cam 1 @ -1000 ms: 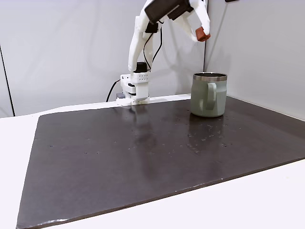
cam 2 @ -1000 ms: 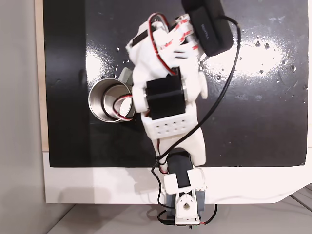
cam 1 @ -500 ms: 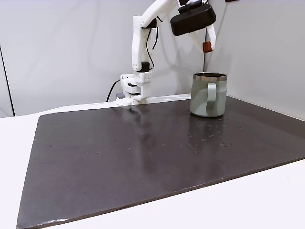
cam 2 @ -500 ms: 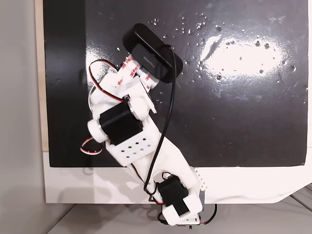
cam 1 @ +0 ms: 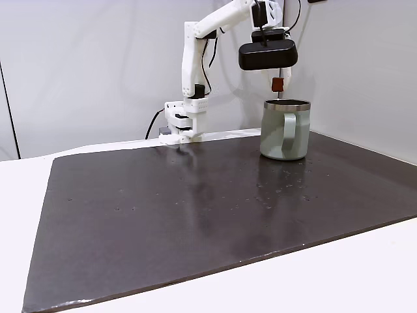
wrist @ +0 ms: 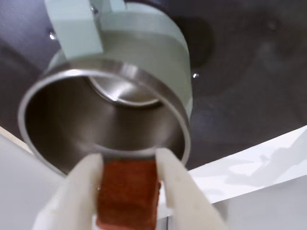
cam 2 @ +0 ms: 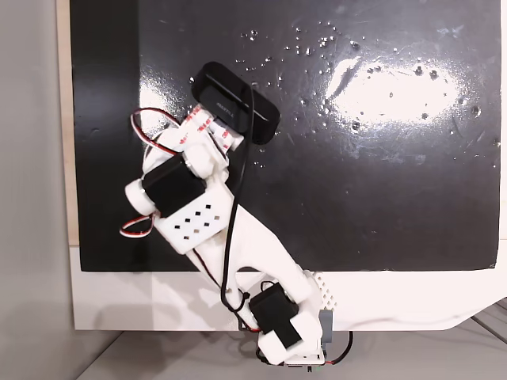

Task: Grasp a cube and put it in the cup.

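Your jaws grip the reddish-orange cube, hovering at six o'clock of the steel-rimmed mug; grasp done, release into the mug remains.

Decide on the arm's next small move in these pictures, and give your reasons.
Probably ease the hand a little further over the cup, then open. In the wrist view the cube is clamped between the fingers at the near rim, not over the middle; in a fixed view it hangs just above the cup's rim.
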`<state>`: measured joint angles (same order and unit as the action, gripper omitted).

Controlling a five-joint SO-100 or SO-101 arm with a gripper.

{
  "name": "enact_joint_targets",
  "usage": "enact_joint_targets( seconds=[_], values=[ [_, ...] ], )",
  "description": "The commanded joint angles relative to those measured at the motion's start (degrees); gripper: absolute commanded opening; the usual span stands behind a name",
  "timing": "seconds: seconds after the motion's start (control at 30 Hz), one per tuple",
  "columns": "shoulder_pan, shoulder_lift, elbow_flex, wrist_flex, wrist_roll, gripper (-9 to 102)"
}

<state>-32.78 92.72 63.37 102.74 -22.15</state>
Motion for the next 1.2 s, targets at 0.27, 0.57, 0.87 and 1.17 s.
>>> enact_joint_targets(
  seconds=[0.27, 0.57, 0.87, 1.17],
  values=[
    [-2.7, -0.7, 0.1, 0.4, -0.4, 2],
    [-2.3, -0.4, 0.1, 0.4, 0.6, 24],
    [-2.3, 1.1, 1.6, 0.4, 0.7, 23],
    [-2.5, 1.1, 1.5, 0.4, 0.5, 23]
  ],
)
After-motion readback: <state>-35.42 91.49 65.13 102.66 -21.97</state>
